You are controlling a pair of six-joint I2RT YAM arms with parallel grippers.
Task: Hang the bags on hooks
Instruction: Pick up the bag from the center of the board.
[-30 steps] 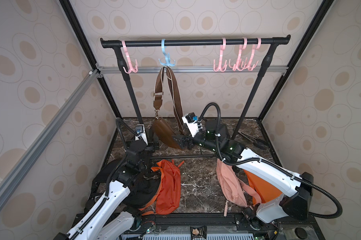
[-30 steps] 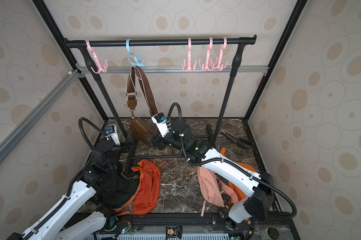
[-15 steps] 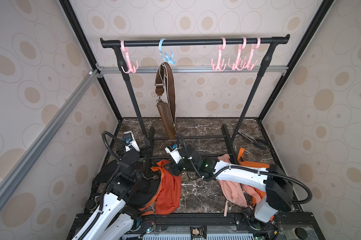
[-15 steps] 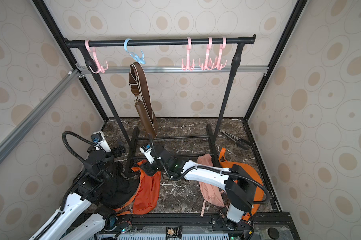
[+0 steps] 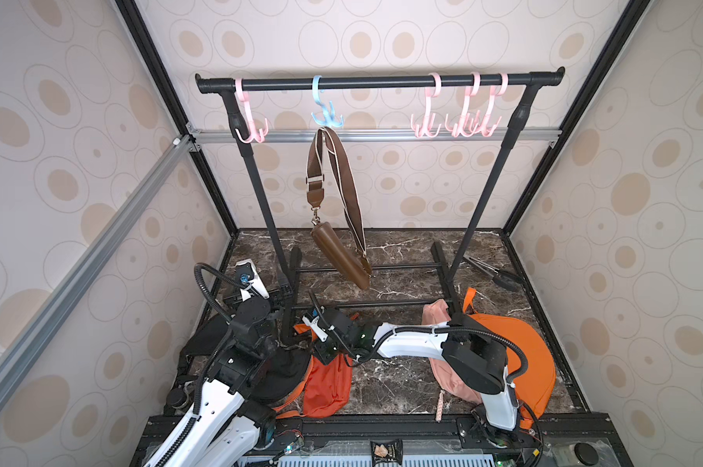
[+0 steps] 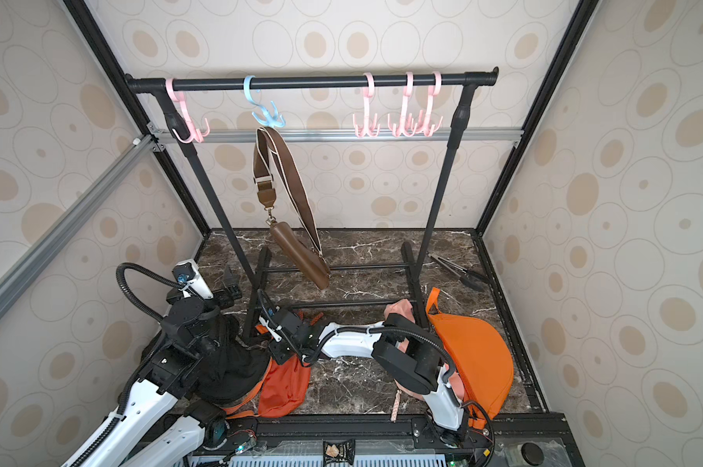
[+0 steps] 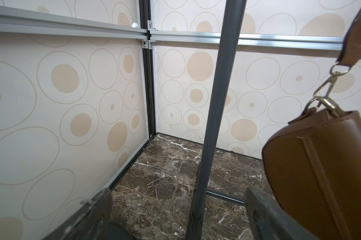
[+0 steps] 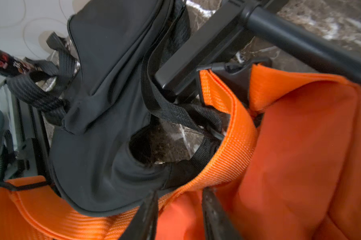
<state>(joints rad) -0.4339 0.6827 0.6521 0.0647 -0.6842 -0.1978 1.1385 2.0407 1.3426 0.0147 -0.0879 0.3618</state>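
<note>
Brown shoulder bag (image 5: 341,258) hangs by its strap from the blue hook (image 5: 326,115) on the black rail (image 5: 374,83), tilted and clear of the marble bench (image 5: 406,388), above and beyond both grippers. The left wrist view shows its gold clasp (image 7: 325,97), just beside the left gripper (image 7: 177,192), spread wide and empty. The right wrist view shows the right gripper (image 8: 180,216), jaws narrowed at the webbing strap (image 8: 233,149) of an orange bag (image 8: 300,155) beside a black bag (image 8: 105,104); whether it pinches cannot be told.

Smooth, leathery brown bag (image 5: 340,257); woven orange strap (image 8: 237,149); glossy marble floor (image 5: 402,251); matt rail (image 5: 362,82).
</note>
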